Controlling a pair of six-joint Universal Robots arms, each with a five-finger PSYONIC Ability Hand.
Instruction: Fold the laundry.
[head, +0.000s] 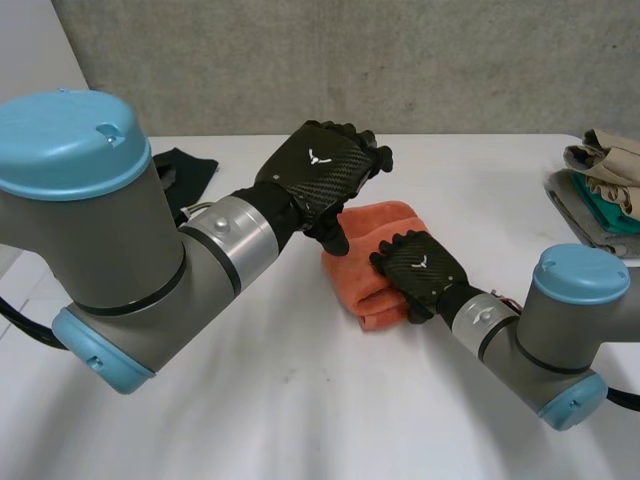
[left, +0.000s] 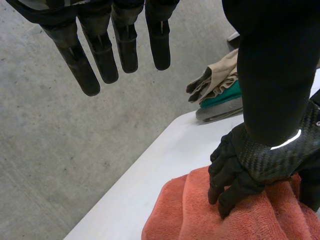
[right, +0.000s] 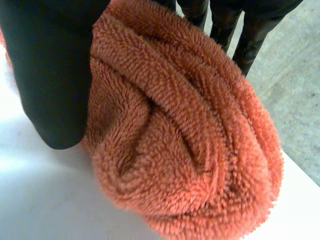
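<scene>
Head view: I log one folded orange towel (head: 352, 280) at mid-tabletop (head: 300, 400), the right hand (head: 418, 265) on it, the left hand (head: 322, 168) raised just beside its far end, a clothes pile (head: 602, 190) at the right edge and a dark cloth (head: 190, 172) behind the left arm. Left wrist view: left hand (left: 272, 65) with fingers straight and spread, holding nothing. Right wrist view: right hand (right: 50, 75) clamped on the towel (right: 190, 150), thumb on one side and fingers on the other.
</scene>
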